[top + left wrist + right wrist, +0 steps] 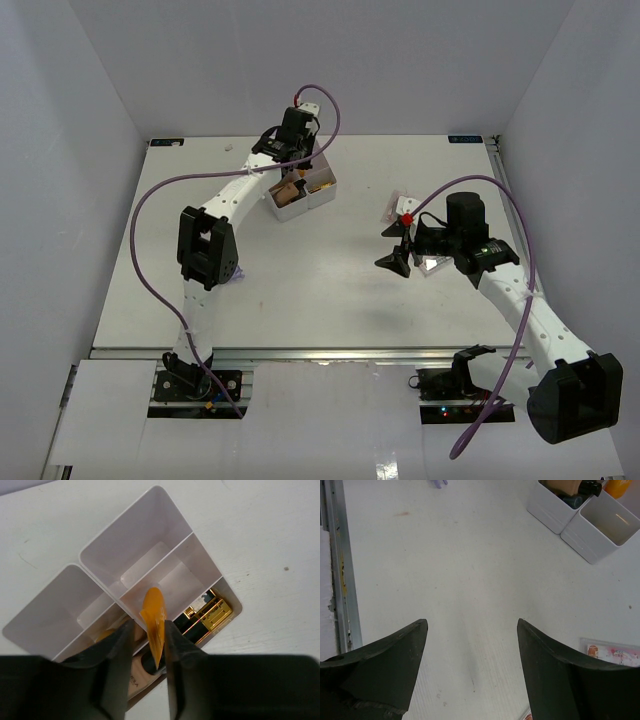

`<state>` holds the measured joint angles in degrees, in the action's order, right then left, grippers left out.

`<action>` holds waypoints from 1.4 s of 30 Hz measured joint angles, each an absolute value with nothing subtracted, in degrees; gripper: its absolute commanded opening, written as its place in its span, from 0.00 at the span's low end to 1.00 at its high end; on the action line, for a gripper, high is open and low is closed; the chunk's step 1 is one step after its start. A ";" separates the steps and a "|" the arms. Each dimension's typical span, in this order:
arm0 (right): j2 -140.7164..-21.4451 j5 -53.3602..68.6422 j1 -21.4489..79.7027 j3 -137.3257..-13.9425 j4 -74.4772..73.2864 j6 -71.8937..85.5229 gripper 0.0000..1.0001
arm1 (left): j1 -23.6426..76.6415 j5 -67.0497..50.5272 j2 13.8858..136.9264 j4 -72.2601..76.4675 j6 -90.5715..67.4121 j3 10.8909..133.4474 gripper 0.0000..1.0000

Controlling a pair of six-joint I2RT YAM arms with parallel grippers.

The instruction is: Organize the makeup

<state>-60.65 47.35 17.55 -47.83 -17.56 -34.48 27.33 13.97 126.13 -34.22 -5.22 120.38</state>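
Note:
The white six-compartment box stands at the back centre, and my left gripper hangs over it. In the left wrist view an orange tube stands up out of the box between my left gripper's jaws. They are slightly open, with a gap beside the tube. A black-gold lipstick and a skin-tone bottle lie in the near compartments. My right gripper stands open over bare table, holding nothing. Pinkish packets lie next to it.
A purple loop lies on the table by the left arm's elbow and shows at the top edge of the right wrist view. White walls close in the table's left, back and right sides. A metal rail runs along the near edge.

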 measured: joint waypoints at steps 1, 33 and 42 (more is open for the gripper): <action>-60.70 47.37 17.43 -47.82 -17.56 -34.48 0.79 | 27.28 14.10 126.14 -34.29 -5.30 120.38 0.58; -68.96 52.70 29.60 -48.69 -21.58 -42.41 0.83 | 20.68 -3.93 56.51 -27.61 -19.87 61.81 0.95; -82.80 44.14 35.49 -59.04 -23.92 -37.33 0.84 | 20.43 -4.62 40.81 -33.59 -27.06 51.33 0.95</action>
